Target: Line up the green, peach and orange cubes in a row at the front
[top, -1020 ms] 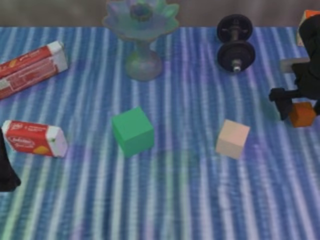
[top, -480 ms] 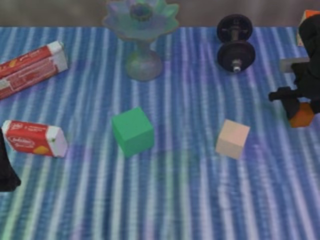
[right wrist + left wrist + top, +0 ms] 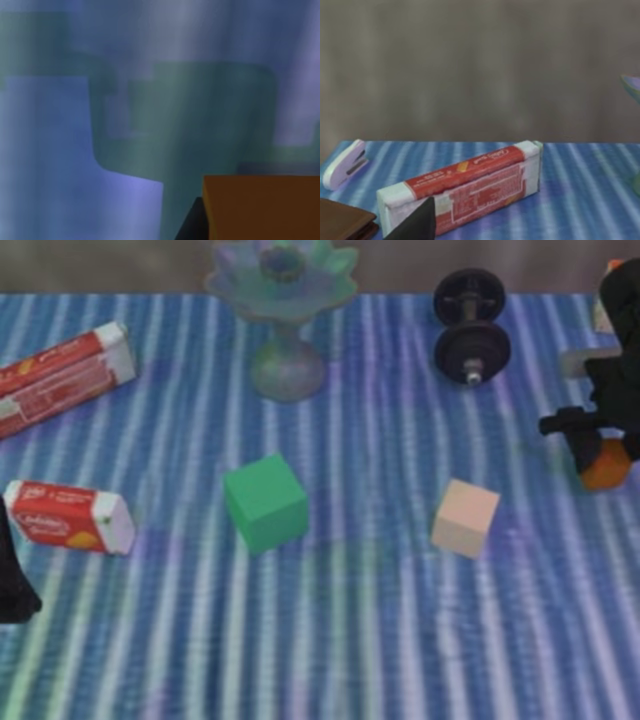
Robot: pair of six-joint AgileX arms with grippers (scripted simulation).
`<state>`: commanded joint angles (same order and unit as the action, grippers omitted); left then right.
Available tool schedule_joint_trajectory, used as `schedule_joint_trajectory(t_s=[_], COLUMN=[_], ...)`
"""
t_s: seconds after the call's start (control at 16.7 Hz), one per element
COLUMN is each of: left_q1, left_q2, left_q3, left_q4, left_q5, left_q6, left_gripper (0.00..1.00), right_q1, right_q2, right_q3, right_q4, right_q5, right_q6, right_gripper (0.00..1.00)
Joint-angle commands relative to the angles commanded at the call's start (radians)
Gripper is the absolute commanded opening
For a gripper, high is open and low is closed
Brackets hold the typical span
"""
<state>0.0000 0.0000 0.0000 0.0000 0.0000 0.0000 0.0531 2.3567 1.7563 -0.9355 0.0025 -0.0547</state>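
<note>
The largest cube, the green one (image 3: 265, 502), sits left of the table's middle, and the peach cube (image 3: 465, 518) lies to its right. At the right edge the small orange cube (image 3: 610, 472) is half hidden under my right gripper (image 3: 600, 448), which is shut on it. In the right wrist view the orange cube (image 3: 262, 207) fills the lower corner, with a dark fingertip (image 3: 192, 225) against its side and a shadow on the cloth beneath. My left gripper (image 3: 14, 585) is parked at the left edge, open; one fingertip (image 3: 417, 225) shows in its wrist view.
Two red-and-white boxes (image 3: 60, 375) (image 3: 70, 517) lie at the left. A glass flower-shaped stand (image 3: 285, 315) and a black dumbbell (image 3: 471, 325) are at the back. The left wrist view shows the long box (image 3: 465, 187), a white stapler (image 3: 342, 162) and a brown object (image 3: 345, 220).
My right arm has shifted slightly toward the back right and now covers more of the orange cube, which has moved a little with it. Everything else is unchanged.
</note>
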Motion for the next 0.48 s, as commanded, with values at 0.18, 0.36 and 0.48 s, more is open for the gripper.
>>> schedule_joint_trajectory(t_s=[0.18,0.36,0.48], left_q1=[0.0,0.0,0.0], left_q2=[0.0,0.0,0.0], left_q3=[0.0,0.0,0.0], left_q4=[0.0,0.0,0.0], left_q5=[0.0,0.0,0.0], left_q6=[0.0,0.0,0.0], left_gripper=[1.0,1.0,1.0], right_q1=[0.002,0.006,0.006], right_q2=[-0.035,-0.069,-0.073], right_q3=[0.06,0.107,0.11], right_q4=[-0.105,-0.18,-0.184], right_q5=[0.0,0.0,0.0], right_q6=[0.001,0.0,-0.001], right_gripper=[0.0,0.0,0.0])
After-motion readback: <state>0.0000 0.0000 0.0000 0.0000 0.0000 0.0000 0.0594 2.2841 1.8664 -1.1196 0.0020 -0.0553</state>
